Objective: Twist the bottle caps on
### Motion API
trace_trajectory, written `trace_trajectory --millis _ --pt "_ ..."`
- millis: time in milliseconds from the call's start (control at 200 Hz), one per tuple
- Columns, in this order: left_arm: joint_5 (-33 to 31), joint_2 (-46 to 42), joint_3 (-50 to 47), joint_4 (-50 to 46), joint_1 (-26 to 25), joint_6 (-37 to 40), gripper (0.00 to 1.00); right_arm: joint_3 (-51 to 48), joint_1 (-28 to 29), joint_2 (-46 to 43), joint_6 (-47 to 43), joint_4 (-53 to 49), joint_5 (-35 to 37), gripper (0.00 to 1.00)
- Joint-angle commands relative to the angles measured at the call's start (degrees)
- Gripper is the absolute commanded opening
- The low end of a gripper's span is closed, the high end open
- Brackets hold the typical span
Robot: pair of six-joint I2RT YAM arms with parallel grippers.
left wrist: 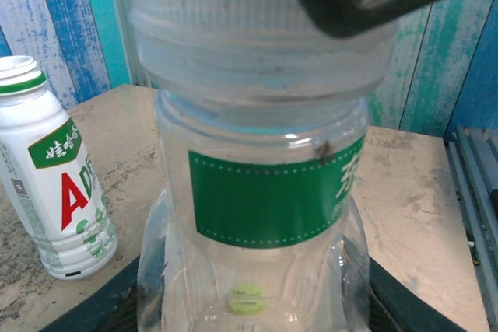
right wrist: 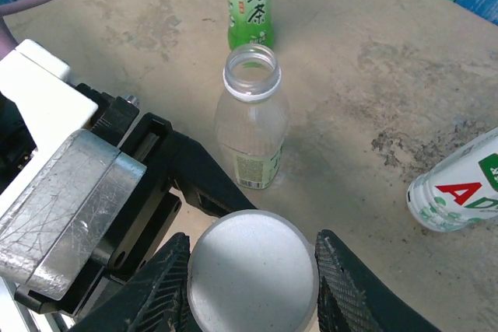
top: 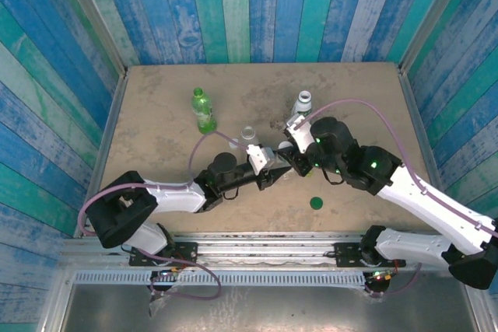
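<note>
My left gripper (left wrist: 253, 312) is shut on a clear bottle with a green label (left wrist: 264, 200), held upright near the table's middle. A white cap (right wrist: 253, 274) sits on the bottle's neck. My right gripper (right wrist: 250, 285) is opening around that cap from above, and its ribbed fingers (right wrist: 156, 289) flank the rim. In the top view the two grippers meet, left (top: 268, 175) and right (top: 289, 158). A short clear bottle (right wrist: 250, 126) stands uncapped just behind. A dark green cap (top: 317, 203) lies flat on the table to the near right.
A green tea bottle (top: 204, 110) stands at the back left. A white bottle with a red-and-green label (top: 303, 103) stands at the back right with its mouth uncovered. Blue striped walls close in the table (top: 156, 138) on three sides.
</note>
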Motion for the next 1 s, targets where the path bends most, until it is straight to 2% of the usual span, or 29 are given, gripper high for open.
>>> trace_trajectory --millis 0,165,275,355,556,656,741,996 --pt "1.25 -0.16 1.82 3.27 0.13 1.89 0.5 -1.66 -0.31 -2.73 -2.4 -2.28 0.48 0.53" --pt "10.01 -1.79 -0.77 4.63 1.68 0.86 0.5 -5.01 -0.72 -9.62 -10.6 3.88 -6.22 0.72" --pt "16.19 -2.75 -0.9 3.36 2.15 1.92 0.5 -6.34 -1.35 -12.53 -17.71 3.88 -12.97 0.77" --pt "18.38 -3.42 -0.94 2.49 2.15 3.1 0.5 -4.97 -1.91 -12.5 -21.85 1.09 -17.32 0.74" --pt "19.83 -4.13 -0.72 1.55 2.15 4.17 0.51 -0.21 -2.72 -7.98 -23.85 -3.81 -21.58 0.7" --pt "20.02 -4.57 -0.77 1.3 2.15 4.37 0.51 0.52 -3.58 -6.03 -23.81 -5.01 -22.65 0.61" --pt "20.15 -4.76 -0.78 0.92 2.15 4.71 0.51 0.38 -4.57 -4.96 -23.4 -5.28 -23.14 0.59" --pt "19.55 -4.54 -0.85 1.54 2.15 4.36 0.51 -0.05 -6.01 -4.63 -23.0 -5.51 -23.97 0.41"
